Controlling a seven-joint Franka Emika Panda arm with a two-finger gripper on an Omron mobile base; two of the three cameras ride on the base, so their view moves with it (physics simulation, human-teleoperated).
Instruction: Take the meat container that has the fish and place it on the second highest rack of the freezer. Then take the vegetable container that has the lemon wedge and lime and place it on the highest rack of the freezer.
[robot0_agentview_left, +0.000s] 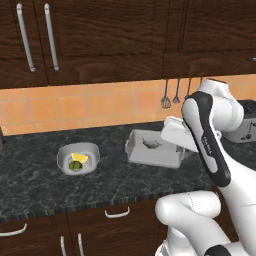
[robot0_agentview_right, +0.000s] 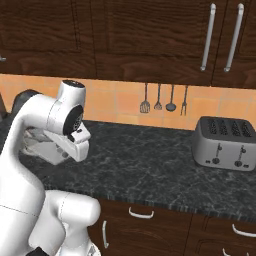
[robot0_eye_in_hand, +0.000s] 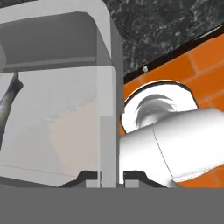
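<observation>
The meat container (robot0_agentview_left: 152, 149), a pale grey rectangular tub, sits mid-counter with the fish (robot0_agentview_left: 151, 144) inside. My gripper (robot0_eye_in_hand: 109, 177) is shut on its right end wall (robot0_eye_in_hand: 108, 109), which runs up between the finger tips; the fish (robot0_eye_in_hand: 8, 103) shows at the left. The grip shows in the left base view, and the tub looks tilted, with that end raised. The tub (robot0_agentview_right: 42, 145) peeks out behind my hand. The vegetable container (robot0_agentview_left: 78, 159), a rounded grey bowl with a lemon wedge (robot0_agentview_left: 80, 158) and lime (robot0_agentview_left: 75, 166), stands to the left. The freezer is out of view.
A silver toaster (robot0_agentview_right: 227, 142) stands on the dark marble counter (robot0_agentview_right: 145, 165) to the right. Utensils (robot0_agentview_right: 160, 100) hang on the orange tile wall. Dark wood cabinets (robot0_agentview_left: 100, 35) hang above, and drawers (robot0_agentview_left: 117, 215) run below the counter's front edge.
</observation>
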